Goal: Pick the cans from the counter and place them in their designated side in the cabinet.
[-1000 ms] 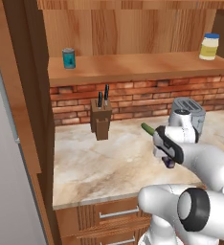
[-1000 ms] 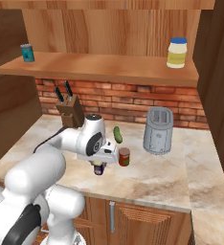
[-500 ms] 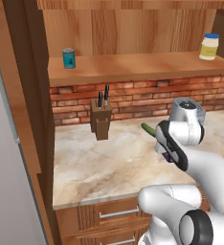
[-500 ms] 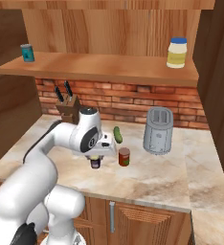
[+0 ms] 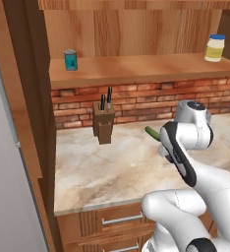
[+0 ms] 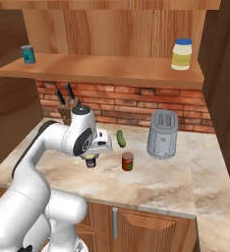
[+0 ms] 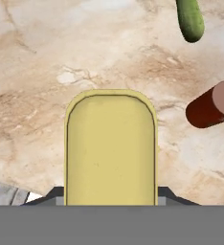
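Note:
My gripper [image 6: 91, 158] is shut on the squat dark blue can [image 6: 91, 163], holding it just above the counter [image 6: 151, 184]. In the hand view the can's yellow top [image 7: 110, 148] sits between the fingers of the gripper [image 7: 110, 192], whose tips barely show at its sides. The red-brown can [image 6: 128, 161] stands on the counter a little to the right of the held can and appears as a red-brown cylinder [image 7: 210, 106] in the hand view. Above, the open wooden cabinet's shelf [image 6: 107, 69] runs across the wall.
A green cucumber [image 6: 121, 138] lies just behind the cans, a grey toaster [image 6: 162, 134] stands to the right, and a knife block [image 6: 67, 106] at the back left. On the shelf, a teal can [image 6: 27, 54] is at the left, a pale yellow jar [image 6: 181, 54] at the right.
The hand has moved left and slightly up with the dark blue can, away from the red-brown can. The arm's upper part has swung with it.

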